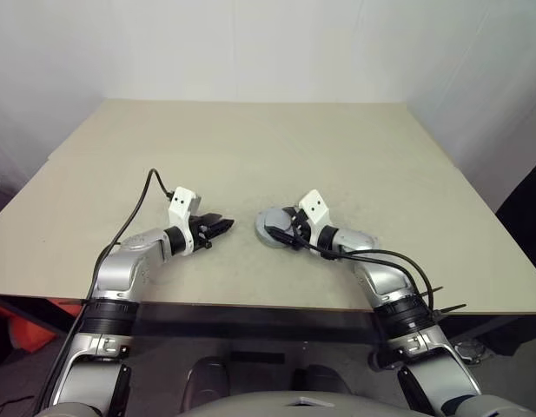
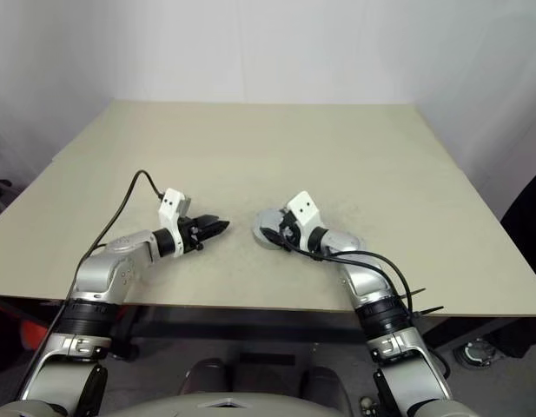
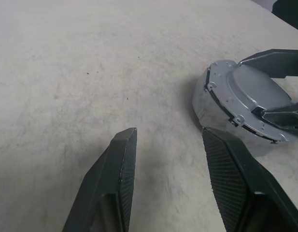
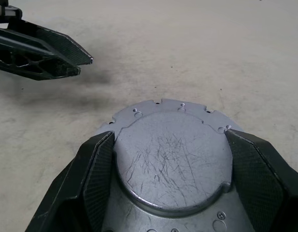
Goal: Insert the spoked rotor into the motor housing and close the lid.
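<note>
The motor housing (image 3: 201, 105), a short silver cylinder, sits on the tan table (image 1: 250, 148) near the front middle. The grey lid (image 4: 173, 159), with its notched edge and scratched raised centre, lies on top of it, slightly tilted in the left wrist view. My right gripper (image 4: 170, 137) reaches over it from the right. Its fingers (image 4: 98, 164) press against both sides of the lid's raised centre. My left gripper (image 1: 226, 225) hovers just left of the housing, open with nothing between its fingers. The spoked rotor is hidden.
The table stretches wide and bare behind and beside the housing. Its front edge (image 1: 250, 304) runs close under both arms. A black cable (image 1: 137, 204) loops above the left forearm.
</note>
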Action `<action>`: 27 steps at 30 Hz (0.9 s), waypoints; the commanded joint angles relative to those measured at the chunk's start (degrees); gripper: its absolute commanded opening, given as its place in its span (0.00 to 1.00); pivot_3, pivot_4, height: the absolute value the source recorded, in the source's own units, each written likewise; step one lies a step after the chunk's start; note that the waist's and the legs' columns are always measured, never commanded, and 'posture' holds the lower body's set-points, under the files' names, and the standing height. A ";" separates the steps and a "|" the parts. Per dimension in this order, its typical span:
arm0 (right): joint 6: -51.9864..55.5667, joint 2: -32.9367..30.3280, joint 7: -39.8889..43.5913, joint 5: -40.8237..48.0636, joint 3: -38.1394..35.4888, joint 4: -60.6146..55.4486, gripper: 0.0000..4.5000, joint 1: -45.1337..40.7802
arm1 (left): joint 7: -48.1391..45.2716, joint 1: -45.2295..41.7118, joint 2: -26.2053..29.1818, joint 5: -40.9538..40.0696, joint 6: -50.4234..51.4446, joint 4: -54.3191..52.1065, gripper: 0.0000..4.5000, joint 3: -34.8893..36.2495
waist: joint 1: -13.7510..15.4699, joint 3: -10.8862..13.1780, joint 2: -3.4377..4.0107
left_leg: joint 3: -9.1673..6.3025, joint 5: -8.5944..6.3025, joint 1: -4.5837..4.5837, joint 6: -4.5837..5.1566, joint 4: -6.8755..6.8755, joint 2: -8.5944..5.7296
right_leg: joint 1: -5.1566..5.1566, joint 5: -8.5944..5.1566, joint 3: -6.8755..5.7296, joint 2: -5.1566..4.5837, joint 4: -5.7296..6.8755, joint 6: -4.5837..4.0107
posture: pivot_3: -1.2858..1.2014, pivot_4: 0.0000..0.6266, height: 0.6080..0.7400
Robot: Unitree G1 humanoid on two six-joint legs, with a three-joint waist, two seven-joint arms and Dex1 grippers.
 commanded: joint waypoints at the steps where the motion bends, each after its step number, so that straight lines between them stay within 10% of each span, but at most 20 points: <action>1: 1.26 -0.58 -0.19 -1.70 0.94 2.66 0.70 0.61 | 0.27 -0.44 0.09 -0.62 -0.34 -2.28 0.50 0.63 | 0.00 0.00 0.00 | 0.00 0.00 0.00 0.00 0.00 0.00 | 0.00 0.00 0.00 0.00 0.00 0.00 | 0.52 0.00 1.00; 27: 5.40 -2.86 -0.19 -3.44 3.15 2.94 0.70 -0.67 | 5.62 -5.85 -8.74 -10.07 8.24 -1.18 0.41 5.99 | -0.01 0.00 0.00 | 0.02 -0.04 -0.08 0.06 -0.08 -0.01 | -0.04 -0.02 0.06 -0.05 -0.10 0.03 | 0.52 0.00 1.00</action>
